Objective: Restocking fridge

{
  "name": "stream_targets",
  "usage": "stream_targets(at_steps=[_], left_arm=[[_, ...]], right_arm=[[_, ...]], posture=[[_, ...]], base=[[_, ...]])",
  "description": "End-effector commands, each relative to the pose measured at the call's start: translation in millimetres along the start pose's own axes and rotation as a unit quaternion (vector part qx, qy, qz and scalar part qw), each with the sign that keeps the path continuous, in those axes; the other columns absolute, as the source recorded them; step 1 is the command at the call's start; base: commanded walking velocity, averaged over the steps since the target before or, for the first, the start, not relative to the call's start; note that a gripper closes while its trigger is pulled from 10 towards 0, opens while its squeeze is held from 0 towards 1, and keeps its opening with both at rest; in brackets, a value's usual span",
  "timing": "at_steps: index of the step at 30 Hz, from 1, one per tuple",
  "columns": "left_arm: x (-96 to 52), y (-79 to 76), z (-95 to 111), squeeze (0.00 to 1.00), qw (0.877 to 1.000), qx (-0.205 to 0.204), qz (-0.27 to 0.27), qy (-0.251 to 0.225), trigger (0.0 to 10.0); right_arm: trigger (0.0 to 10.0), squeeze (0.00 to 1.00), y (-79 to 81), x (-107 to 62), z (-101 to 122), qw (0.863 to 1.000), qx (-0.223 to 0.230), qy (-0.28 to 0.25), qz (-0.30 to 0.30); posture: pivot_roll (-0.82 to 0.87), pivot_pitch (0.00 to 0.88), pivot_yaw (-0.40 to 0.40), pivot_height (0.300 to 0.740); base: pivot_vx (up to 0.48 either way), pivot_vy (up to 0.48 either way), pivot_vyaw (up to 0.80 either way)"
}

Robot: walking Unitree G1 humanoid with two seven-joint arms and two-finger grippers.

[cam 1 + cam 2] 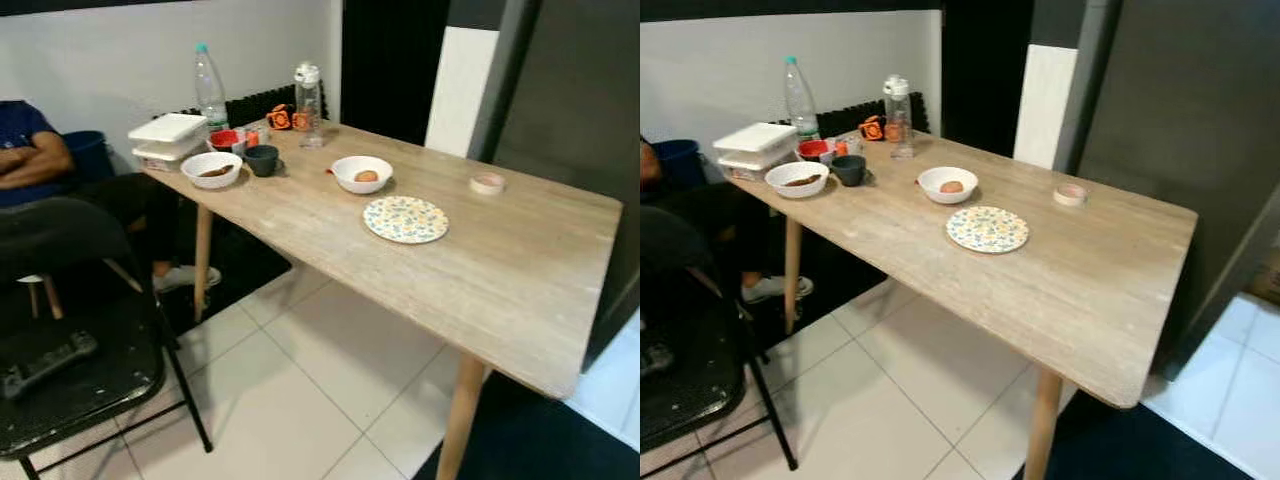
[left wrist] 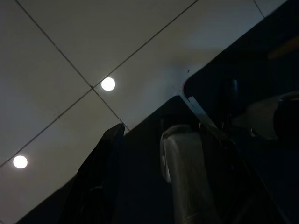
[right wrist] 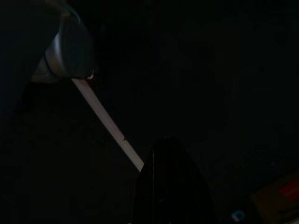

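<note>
On the wooden table [image 1: 520, 290] ahead of me, task items cluster toward 10 o'clock: a white bowl [image 1: 362, 173] holding a small brown round item [image 1: 366, 176], can't tell what food. Patterned plate [image 1: 405, 219] just beside it toward 5 o'clock. Second white bowl [image 1: 211, 169] with something dark inside, a dark cup [image 1: 262, 159] touching or nearly touching it, I can't tell which. Stacked white containers [image 1: 167, 137] at the far corner, red bowl [image 1: 226, 139] partly hidden behind the cup. Two clear bottles [image 1: 209, 87] [image 1: 307, 104] upright at the back; orange object [image 1: 279, 117] between them, too blurred to name. Small tape roll [image 1: 487, 183] sits well apart at 2 o'clock. Person [image 1: 30, 155] at 9 o'clock, cut off by frame edge. Black chair [image 1: 70, 340] at 7 o'clock with a dark gadget on the seat. Left gripper [image 2: 140, 186] wrist view is dim: tile floor, fingers [image 2: 100, 177] look spread. Right gripper [image 3: 168, 182] view near black; one finger shape, can't tell its state.
</note>
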State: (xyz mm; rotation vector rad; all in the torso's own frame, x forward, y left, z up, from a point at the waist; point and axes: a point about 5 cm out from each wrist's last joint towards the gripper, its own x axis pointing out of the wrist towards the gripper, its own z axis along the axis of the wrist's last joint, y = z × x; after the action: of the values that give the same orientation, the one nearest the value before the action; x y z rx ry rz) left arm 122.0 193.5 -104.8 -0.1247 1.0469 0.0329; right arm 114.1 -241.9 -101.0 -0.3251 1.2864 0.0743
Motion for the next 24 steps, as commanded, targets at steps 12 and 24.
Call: stream_targets(at_steps=[12, 24], left_arm=[[-0.4, -0.1, -2.1, 0.0, 1.0, 0.003, -0.001, 0.004, 10.0], [-0.1, 0.1, -0.5, 0.0, 1.0, -0.008, 0.004, -0.002, 10.0]], right_arm=[[10.0, 0.0, -0.1, 0.0, 2.3, 1.0, 0.005, 0.0, 0.005], [10.0, 0.0, -0.5, -0.1, -0.7, 1.0, 0.009, 0.007, 0.002]], posture=[[-0.1, 0.0, 0.0, 0.74], [-0.1, 0.0, 0.002, 0.74]], base=[[0.292, 0.0, -0.33], [0.09, 0.0, -0.78]])
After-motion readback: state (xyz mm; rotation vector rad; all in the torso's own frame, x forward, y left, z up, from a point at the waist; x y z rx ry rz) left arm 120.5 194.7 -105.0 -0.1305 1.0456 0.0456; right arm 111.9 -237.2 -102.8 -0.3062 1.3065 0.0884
